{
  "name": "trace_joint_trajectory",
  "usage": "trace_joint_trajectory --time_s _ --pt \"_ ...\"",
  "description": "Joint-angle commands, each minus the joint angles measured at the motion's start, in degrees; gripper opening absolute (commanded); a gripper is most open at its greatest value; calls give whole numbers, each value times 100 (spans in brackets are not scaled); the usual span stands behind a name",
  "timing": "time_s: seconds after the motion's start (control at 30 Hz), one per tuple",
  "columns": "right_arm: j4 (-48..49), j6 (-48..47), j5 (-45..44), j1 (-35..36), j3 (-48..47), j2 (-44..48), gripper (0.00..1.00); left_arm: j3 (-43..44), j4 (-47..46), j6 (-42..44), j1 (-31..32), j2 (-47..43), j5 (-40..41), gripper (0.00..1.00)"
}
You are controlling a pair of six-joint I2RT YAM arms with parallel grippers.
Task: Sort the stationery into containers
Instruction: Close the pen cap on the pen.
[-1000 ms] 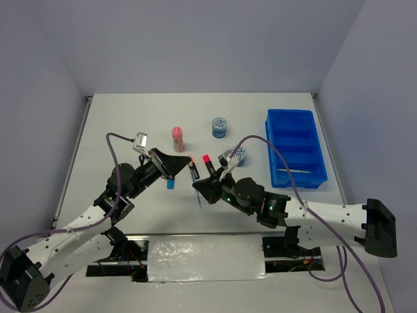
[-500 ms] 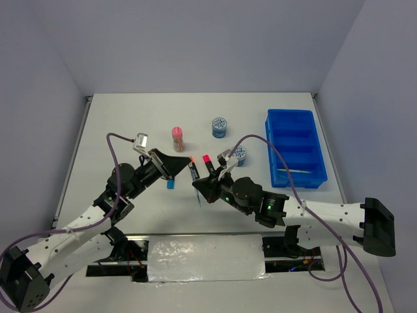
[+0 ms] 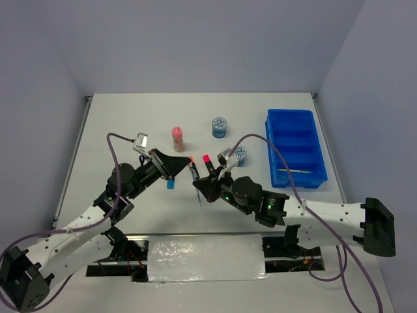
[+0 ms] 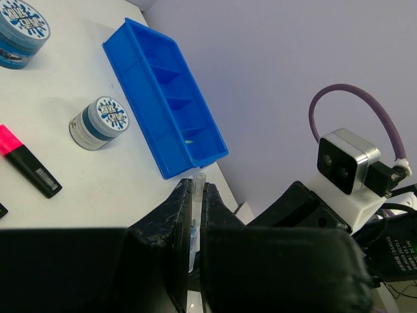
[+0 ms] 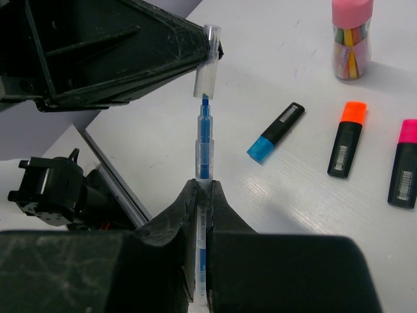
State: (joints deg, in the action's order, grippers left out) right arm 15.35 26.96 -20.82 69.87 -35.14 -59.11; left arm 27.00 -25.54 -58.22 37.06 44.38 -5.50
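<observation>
Highlighters (image 5: 346,139): three, table (image 3: 130,117), left of tray (image 3: 268,147)
Jars (image 3: 220,126): two, left of tray
Tube (image 3: 177,137): one
Right tool (image 5: 203,186): clamped on pen (image 5: 204,147), left of tray
Left tool (image 4: 197,188): clamped on its cap (image 5: 208,59)

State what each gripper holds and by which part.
The right gripper clamps the pen by its barrel. The left gripper pinches the clear cap at the pen's tip.
</observation>
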Motion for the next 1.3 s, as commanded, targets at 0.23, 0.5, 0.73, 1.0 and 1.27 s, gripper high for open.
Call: trace_joint_trajectory --time_s 0.23,0.5,0.73,1.0,1.27 --pt "55 -59 -168 -26 -389 111 0 86 -390 267 21 44 -153 0" --pt "55 -33 -195 -289 -678 -100 0 86 -514 284 73 150 -373 0" --pt "187 -507 -335 -324 -1179 -302 0 199 -303 513 109 123 -443 10" --pt "416 -868 69 -333 -1101 -329 0 446 -48 978 144 220 -751 33" --pt "425 -885 183 -324 -1109 -355 0 490 -161 1084 152 238 -1005 0"
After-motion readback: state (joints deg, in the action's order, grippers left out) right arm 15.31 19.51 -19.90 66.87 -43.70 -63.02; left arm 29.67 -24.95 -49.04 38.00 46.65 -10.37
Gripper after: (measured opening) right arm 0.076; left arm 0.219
